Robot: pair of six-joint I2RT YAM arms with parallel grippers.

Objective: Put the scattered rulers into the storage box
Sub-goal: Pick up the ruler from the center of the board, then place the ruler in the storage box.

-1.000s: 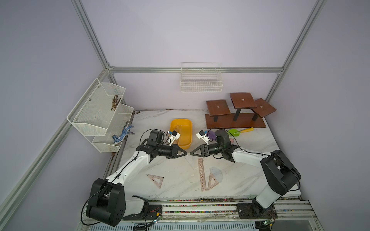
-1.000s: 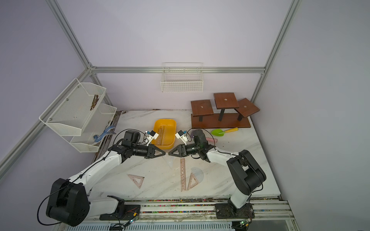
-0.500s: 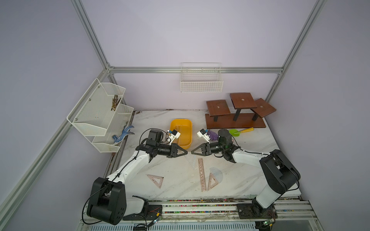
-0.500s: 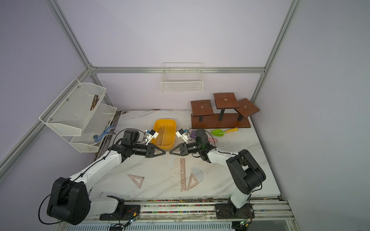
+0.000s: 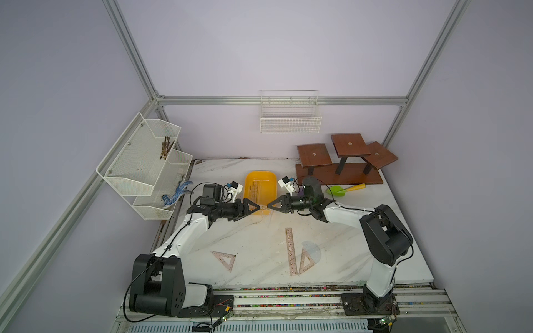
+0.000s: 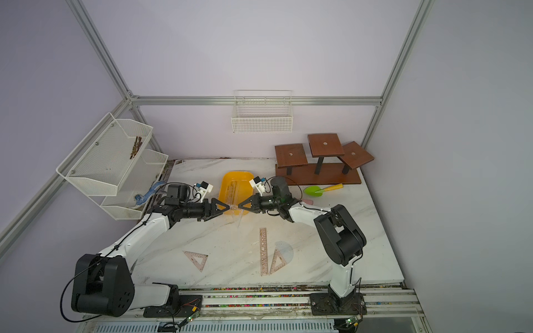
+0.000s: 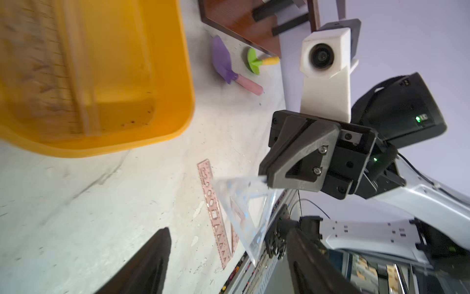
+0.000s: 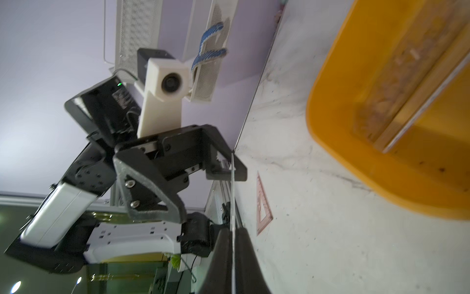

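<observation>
1. White marble-patterned bench: carries everything listed.
2. Shallow yellow plastic storage box: mid-bench, toward the far edge. Its long axis runs from near edge to far edge. Straight rulers lie lengthwise inside.
3. Right gripper: level with the box's near short wall, pointing at the opposite gripper. Jaws are clamped on one corner of the clear triangular plastic set square.
4. Left gripper: tip to tip with the right one. Jaws stand apart either side of the clear set square's free end, pinching nothing.
5. Pink straight stencil ruler: loose, close to the near edge.
6. Clear set square: hangs on edge from the right jaws, above the bench, just short of the box's near wall. Judged: the box lies directly beyond it, toward the far edge, so the right arm alone can carry it over the rim.
7. Clear half-round protractor, pink set square and second pink set square: loose by the near edge.
</observation>
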